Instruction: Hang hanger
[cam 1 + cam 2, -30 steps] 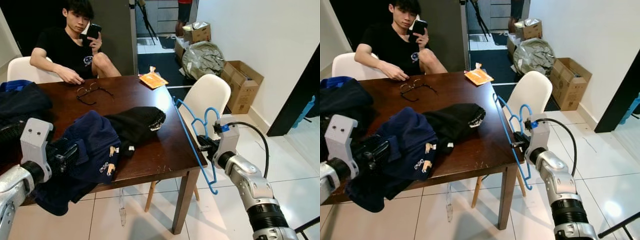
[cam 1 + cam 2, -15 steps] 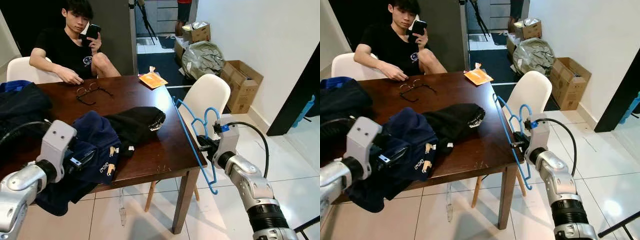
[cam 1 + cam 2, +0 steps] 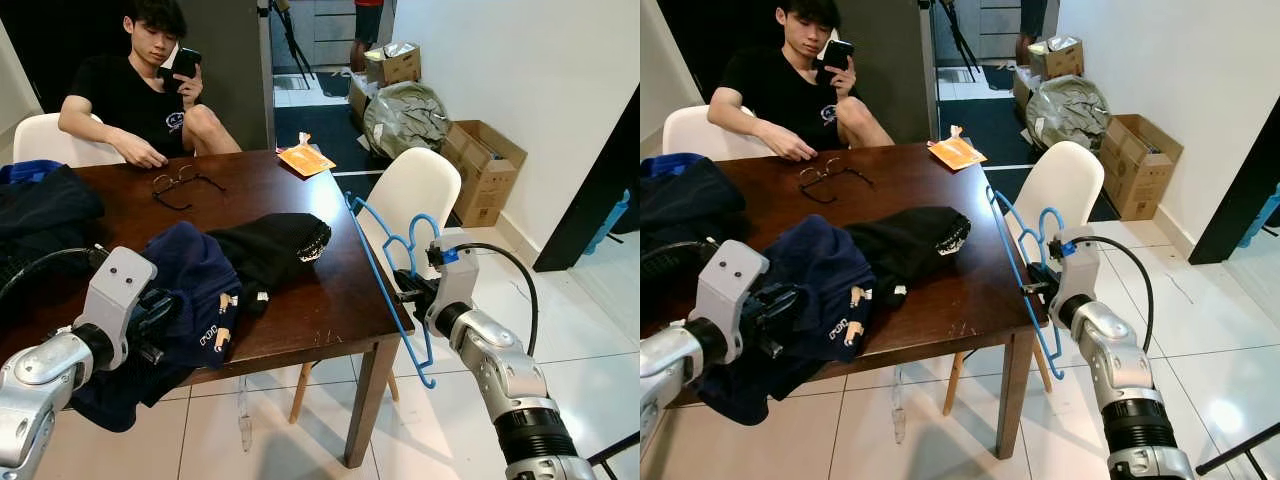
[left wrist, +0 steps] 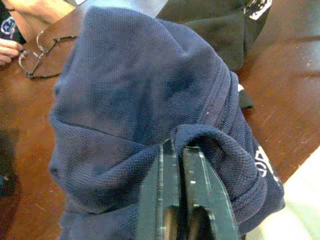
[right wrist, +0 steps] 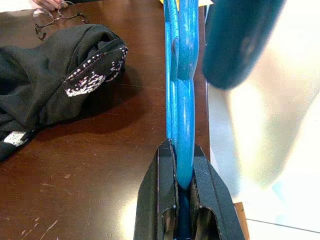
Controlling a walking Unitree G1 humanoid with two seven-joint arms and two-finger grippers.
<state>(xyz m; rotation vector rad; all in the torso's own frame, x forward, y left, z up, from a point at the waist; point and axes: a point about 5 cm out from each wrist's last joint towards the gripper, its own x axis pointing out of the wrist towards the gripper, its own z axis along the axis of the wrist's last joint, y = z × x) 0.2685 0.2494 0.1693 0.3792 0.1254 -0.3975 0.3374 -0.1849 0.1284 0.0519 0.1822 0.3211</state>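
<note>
A blue plastic hanger [image 3: 385,270] hangs upright beside the right edge of the brown table [image 3: 330,300]. My right gripper [image 3: 413,288] is shut on its shoulder, and the hanger [image 5: 182,100] runs straight out between the fingers [image 5: 160,190] in the right wrist view. A navy garment [image 3: 195,275] lies bunched near the table's front edge, touching a black garment [image 3: 270,245]. My left gripper [image 3: 160,320] is at the navy garment's near left side. In the left wrist view its fingers [image 4: 200,200] are shut on a fold of the navy cloth [image 4: 140,85].
A person sits at the far side of the table, holding a phone. Glasses [image 3: 185,185] and an orange packet [image 3: 305,160] lie on the table. A white chair [image 3: 415,195] stands just behind the hanger. Dark clothes [image 3: 45,205] are piled at the left, and cardboard boxes [image 3: 485,165] line the right wall.
My left arm has swung right and in to the navy garment, and its fingers now sit in the cloth. The right arm and hanger have not moved.
</note>
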